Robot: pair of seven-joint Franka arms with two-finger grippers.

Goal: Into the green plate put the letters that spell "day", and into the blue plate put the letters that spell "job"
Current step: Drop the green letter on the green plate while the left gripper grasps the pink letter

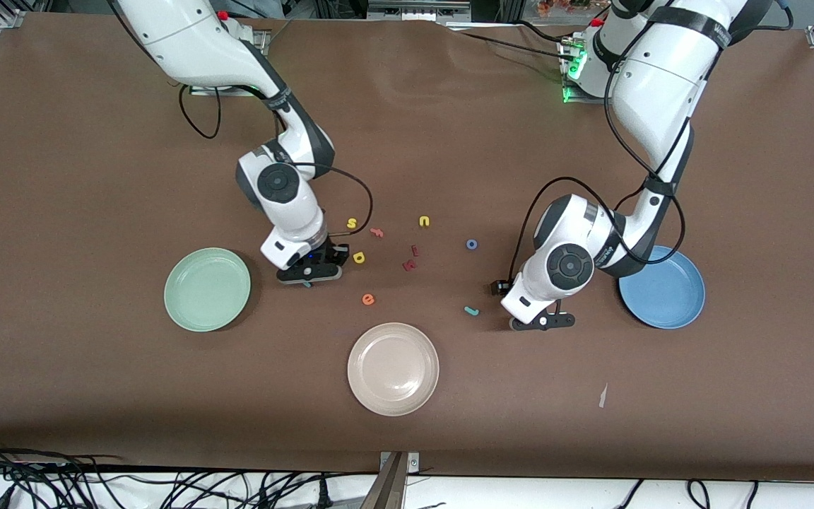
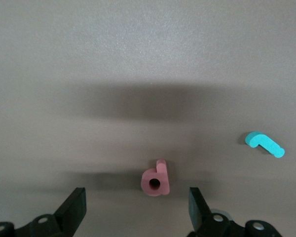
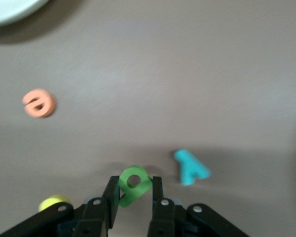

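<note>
The right gripper (image 3: 133,197), at frame bottom, clamps the green d (image 3: 133,184); the teal y (image 3: 191,167) lies just beside. The left gripper (image 2: 138,210) stands wide, the pink b (image 2: 156,179) unheld between its fingers, lower centre.

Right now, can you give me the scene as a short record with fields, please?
left gripper: fingers open, low over the table, pinkish-red b between them, not yet gripped
right gripper: fingers shut on the green d, beside the green plate
teal y: on the table next to the right gripper
teal j: on the table near the left gripper
blue o: on the table
yellow a: on the table
green plate: no letters in it
blue plate: no letters in it
</note>
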